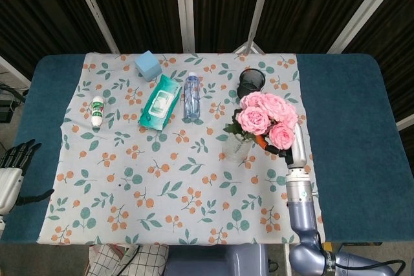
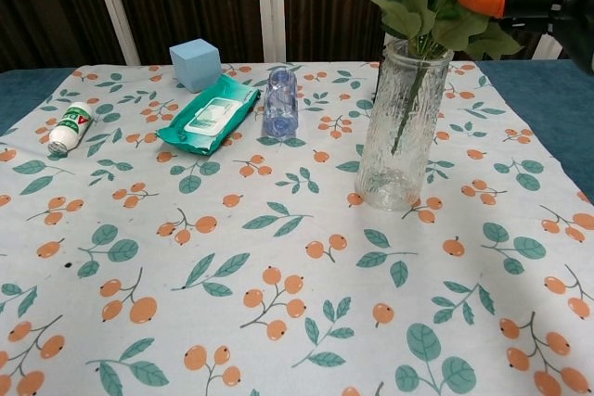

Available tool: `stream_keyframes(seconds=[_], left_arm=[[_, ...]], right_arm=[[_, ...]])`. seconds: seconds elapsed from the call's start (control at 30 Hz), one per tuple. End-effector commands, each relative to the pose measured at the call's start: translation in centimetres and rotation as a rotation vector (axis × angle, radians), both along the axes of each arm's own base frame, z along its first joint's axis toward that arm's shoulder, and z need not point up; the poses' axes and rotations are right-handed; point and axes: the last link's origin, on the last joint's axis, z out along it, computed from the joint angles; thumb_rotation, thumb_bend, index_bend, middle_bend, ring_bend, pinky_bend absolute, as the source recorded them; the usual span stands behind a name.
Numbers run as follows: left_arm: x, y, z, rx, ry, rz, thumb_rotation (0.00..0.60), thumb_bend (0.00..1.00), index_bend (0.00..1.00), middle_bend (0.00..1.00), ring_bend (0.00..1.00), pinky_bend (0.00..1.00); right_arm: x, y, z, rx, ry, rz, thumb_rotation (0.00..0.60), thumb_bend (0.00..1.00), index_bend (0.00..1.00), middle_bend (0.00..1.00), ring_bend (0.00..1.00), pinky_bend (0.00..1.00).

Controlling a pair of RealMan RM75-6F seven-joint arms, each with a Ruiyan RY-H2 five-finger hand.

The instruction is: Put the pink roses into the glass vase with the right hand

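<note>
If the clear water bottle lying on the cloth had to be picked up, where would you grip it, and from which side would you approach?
Probably around the middle of the water bottle, coming straight down from above. It lies on its side with its cap pointing to the far edge, so its round flanks face left and right. The wipes pack sits close on its left, so fingers have more room on the right flank.

You see the pink roses (image 1: 266, 116), leafy green stems lowered partway into the clear textured glass vase (image 2: 401, 127), which stands upright on the desk's patterned cloth near its right edge.
</note>
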Motion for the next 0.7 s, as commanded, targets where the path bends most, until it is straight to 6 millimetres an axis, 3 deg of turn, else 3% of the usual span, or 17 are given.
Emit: stream_keyframes(seconds=[0.03, 0.43, 0.5, 0.6, 0.7], left_arm=[[0.0, 0.0, 0.0, 0.000, 0.000, 0.001, 0.600, 0.00, 0.00, 0.00, 0.00, 0.00], [-0.1, 0.1, 0.2, 0.004, -0.008, 0.004, 0.600, 0.00, 0.00, 0.00, 0.00, 0.00], [-0.1, 0.1, 0.2, 0.003, -0.009, 0.005, 0.600, 0.00, 0.00, 0.00, 0.00, 0.00], [-0.1, 0.1, 0.2, 0.005, -0.009, 0.003, 0.600, 0.00, 0.00, 0.00, 0.00, 0.00], [-0.1, 0.0, 0.2, 0.005, -0.009, -0.002, 0.600, 0.00, 0.00, 0.00, 0.00, 0.00]], right_arm=[[0.4, -0.1, -0.4, 0.009, 0.004, 0.006, 0.600, 0.36, 0.49, 0.56, 0.52, 0.42], [1.7, -1.0, -1.8, 0.027, 0.023, 0.006, 0.600, 0.36, 0.48, 0.55, 0.51, 0.42], [1.6, -1.0, -1.9, 0.029, 0.026, 0.004, 0.600, 0.36, 0.41, 0.51, 0.46, 0.40], [1.3, -0.8, -2.2, 0.059, 0.057, 0.011, 0.600, 0.36, 0.11, 0.32, 0.27, 0.25], [1.2, -0.6, -2.1, 0.076, 0.087, 0.028, 0.600, 0.36, 0.00, 0.16, 0.12, 0.12]])
